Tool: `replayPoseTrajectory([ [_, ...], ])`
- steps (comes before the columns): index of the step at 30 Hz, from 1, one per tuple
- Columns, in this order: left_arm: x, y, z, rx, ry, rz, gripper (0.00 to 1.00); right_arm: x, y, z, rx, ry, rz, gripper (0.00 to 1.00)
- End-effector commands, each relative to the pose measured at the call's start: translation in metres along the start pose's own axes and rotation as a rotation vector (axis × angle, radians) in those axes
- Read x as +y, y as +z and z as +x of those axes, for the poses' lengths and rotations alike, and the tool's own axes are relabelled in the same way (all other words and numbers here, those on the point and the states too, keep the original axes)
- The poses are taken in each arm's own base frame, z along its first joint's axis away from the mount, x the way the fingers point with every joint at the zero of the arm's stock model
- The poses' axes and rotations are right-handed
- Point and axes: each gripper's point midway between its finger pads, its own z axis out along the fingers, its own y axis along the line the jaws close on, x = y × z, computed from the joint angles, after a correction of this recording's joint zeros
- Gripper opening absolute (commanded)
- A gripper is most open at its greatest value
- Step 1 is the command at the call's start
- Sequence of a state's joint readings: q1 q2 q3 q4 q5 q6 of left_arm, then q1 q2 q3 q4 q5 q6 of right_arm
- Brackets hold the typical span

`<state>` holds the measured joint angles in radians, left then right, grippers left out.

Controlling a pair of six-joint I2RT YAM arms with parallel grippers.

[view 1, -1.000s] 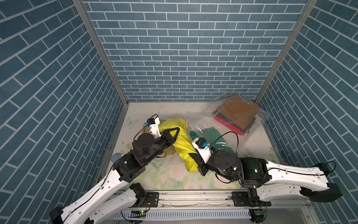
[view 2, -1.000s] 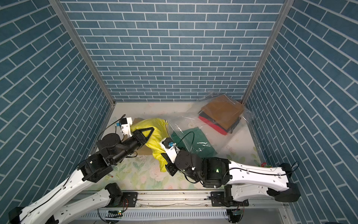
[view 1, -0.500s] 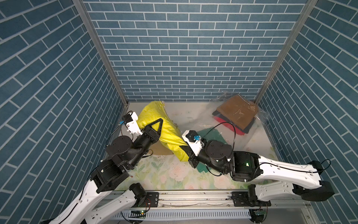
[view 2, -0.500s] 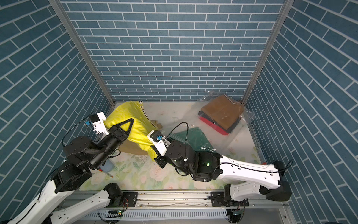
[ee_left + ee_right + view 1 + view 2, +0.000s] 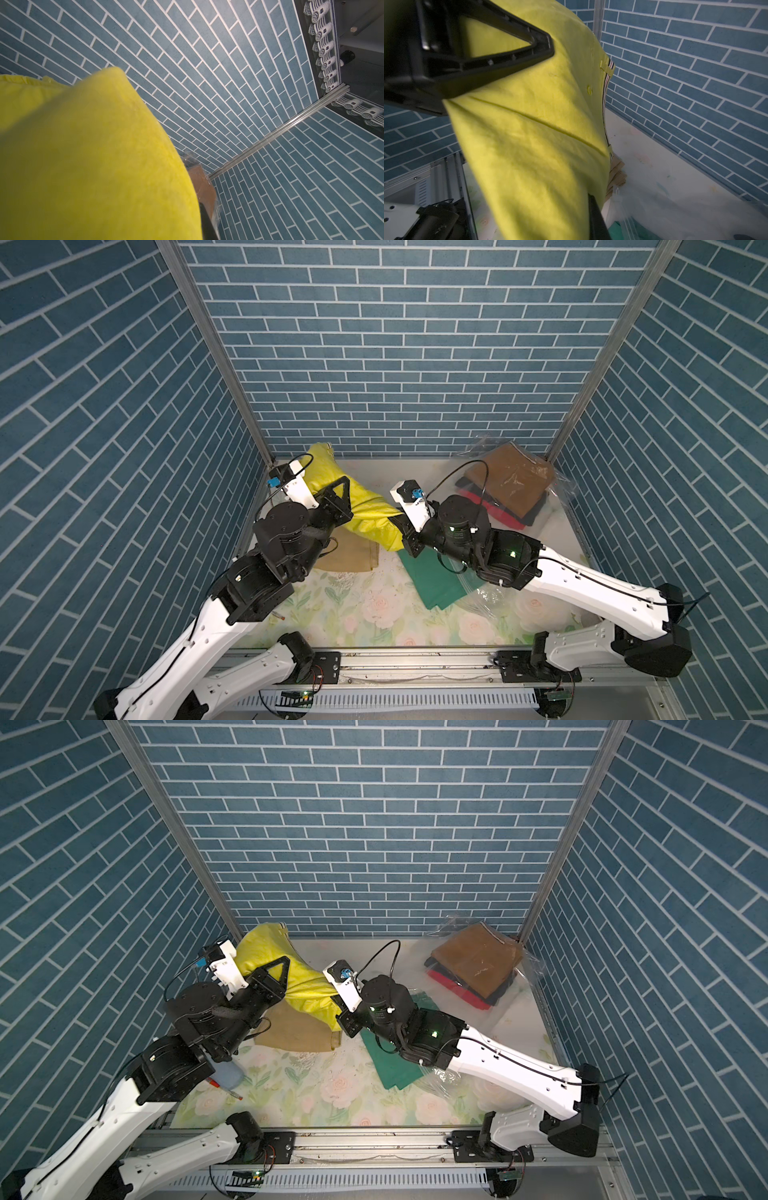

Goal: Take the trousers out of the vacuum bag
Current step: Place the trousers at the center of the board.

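Observation:
Both grippers hold the lime-yellow trousers [image 5: 365, 510] stretched between them in the air at the back left. My left gripper [image 5: 343, 499] is shut on their upper part and my right gripper [image 5: 397, 522] on their lower end. In the right wrist view the striped waistband [image 5: 606, 83] hangs beside the wall. Khaki trousers [image 5: 349, 558] lie on the table under them. Green trousers [image 5: 436, 580] lie at the mouth of the see-through vacuum bag [image 5: 557, 489]. Mustard-brown trousers [image 5: 507, 477] sit inside it on black and red ones.
A small grey-blue case [image 5: 228, 1077] lies by the left arm near the left wall. Brick walls close the back and both sides. The floral table cover [image 5: 374, 614] shows at the front, before the metal rail [image 5: 415, 659].
Both arms have raised the lime-yellow trousers off the table and carried them left and back, away from the bag. The khaki trousers under them have come into view.

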<state>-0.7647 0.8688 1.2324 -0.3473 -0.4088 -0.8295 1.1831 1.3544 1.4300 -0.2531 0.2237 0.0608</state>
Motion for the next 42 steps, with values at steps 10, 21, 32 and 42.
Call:
replayPoseTrajectory([
  [10,0.009,0.065,-0.031,0.033,-0.059,0.160,0.00,-0.058,0.030,-0.051,-0.075,-0.089,0.177,0.00],
  [21,0.069,0.118,-0.046,0.038,-0.133,0.178,0.00,-0.096,0.081,-0.058,-0.035,-0.246,0.365,0.00],
  [32,0.129,0.148,-0.036,0.049,-0.159,0.134,0.00,-0.133,0.140,-0.039,0.026,-0.308,0.431,0.00],
  [42,0.172,0.166,-0.012,0.078,-0.186,0.097,0.00,-0.162,0.173,-0.018,0.055,-0.311,0.428,0.00],
])
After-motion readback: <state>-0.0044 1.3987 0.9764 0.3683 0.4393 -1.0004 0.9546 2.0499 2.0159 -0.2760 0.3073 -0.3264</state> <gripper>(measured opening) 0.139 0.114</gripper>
